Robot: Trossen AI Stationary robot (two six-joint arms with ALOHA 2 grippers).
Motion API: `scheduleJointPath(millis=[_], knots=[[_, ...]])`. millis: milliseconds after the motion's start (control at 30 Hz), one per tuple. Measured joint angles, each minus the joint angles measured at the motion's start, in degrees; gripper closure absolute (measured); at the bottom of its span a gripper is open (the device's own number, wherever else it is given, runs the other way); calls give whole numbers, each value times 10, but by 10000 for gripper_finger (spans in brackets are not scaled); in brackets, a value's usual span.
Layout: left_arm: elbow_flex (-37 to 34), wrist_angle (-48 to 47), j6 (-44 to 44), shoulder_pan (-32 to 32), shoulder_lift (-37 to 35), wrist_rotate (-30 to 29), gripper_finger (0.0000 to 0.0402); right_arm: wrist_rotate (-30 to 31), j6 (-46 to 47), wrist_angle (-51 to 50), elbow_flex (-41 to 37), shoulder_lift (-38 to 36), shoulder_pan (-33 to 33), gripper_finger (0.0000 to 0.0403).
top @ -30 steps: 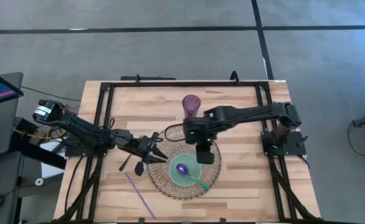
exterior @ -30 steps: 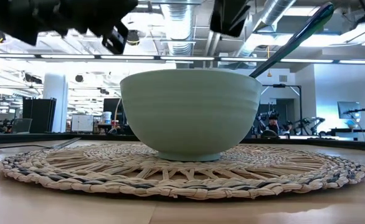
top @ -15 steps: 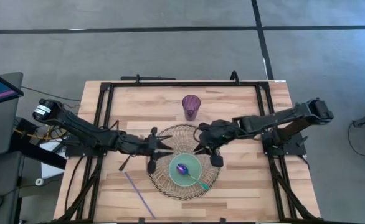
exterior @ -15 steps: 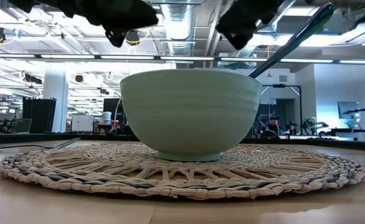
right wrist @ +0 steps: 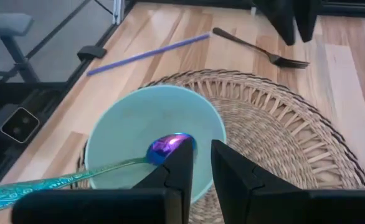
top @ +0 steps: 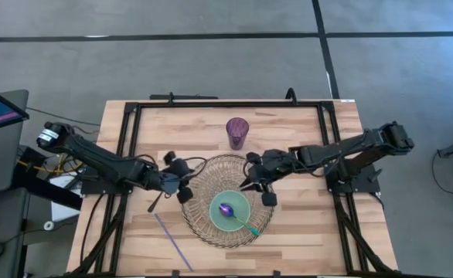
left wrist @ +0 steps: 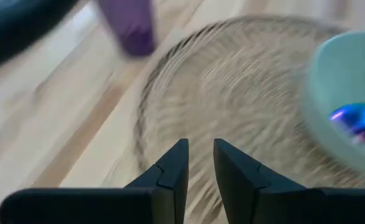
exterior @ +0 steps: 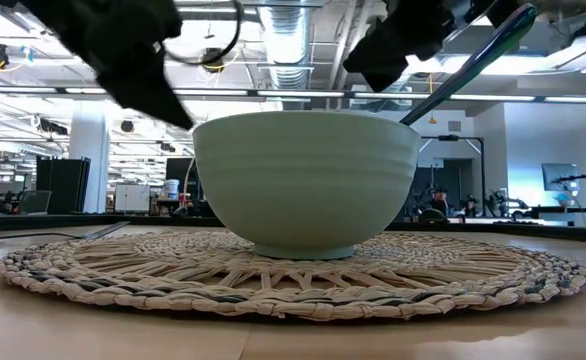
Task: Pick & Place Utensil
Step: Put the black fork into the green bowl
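A pale green bowl [top: 230, 210] stands on a round woven mat [top: 211, 171]. In it lies a spoon [right wrist: 164, 148] with a shiny purple head; its teal handle [exterior: 473, 60] leans on the rim. My right gripper [top: 250, 184] hovers over the mat's far right part, just beyond the bowl, fingers drawn nearly together [right wrist: 201, 163] and holding nothing. My left gripper [top: 188, 185] hangs at the mat's left edge, also nearly closed [left wrist: 200, 163] and holding nothing. A dark fork [top: 157, 202] lies on the table left of the mat.
A purple cup [top: 237, 133] stands beyond the mat near the far edge. A thin purple straw [top: 172, 241] lies slanted on the wood near the front left. A black frame [top: 211, 103] borders the table. Bare wood shows to the right of the mat.
My right gripper, which stood above the bowl's far rim, has turned nearly in place, then held still. My left gripper slid a little toward the mat, then back to the left. The spoon and the bowl have stayed put.
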Motion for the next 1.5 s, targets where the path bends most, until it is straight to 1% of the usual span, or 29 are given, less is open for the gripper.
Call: scheduleJointPath(millis=[167,233,433,533,733,867,1000,1133,1367,1500], knots=[[0,-145,-130,-8,-23,1,325,0,43,0,0,0,8,351],[0,-187,-169,-18,-29,20,325,0,68,0,0,0,15,351],[0,-246,-261,-54,-31,79,325,9,82,11,0,0,42,351],[-1,-280,-313,-69,-31,95,325,18,81,34,0,0,57,351],[-52,-278,-401,-91,-22,106,325,19,72,60,0,0,71,351],[-82,-262,-428,-107,-8,122,325,20,70,60,0,0,74,351],[-87,-236,-431,-116,9,116,325,20,59,60,0,0,68,351],[-88,-229,-431,-119,28,111,325,20,37,59,0,0,58,351],[-88,-213,-435,-120,78,110,325,19,31,59,0,0,40,351],[-86,-209,-435,-133,108,82,326,17,31,59,0,0,34,351]])
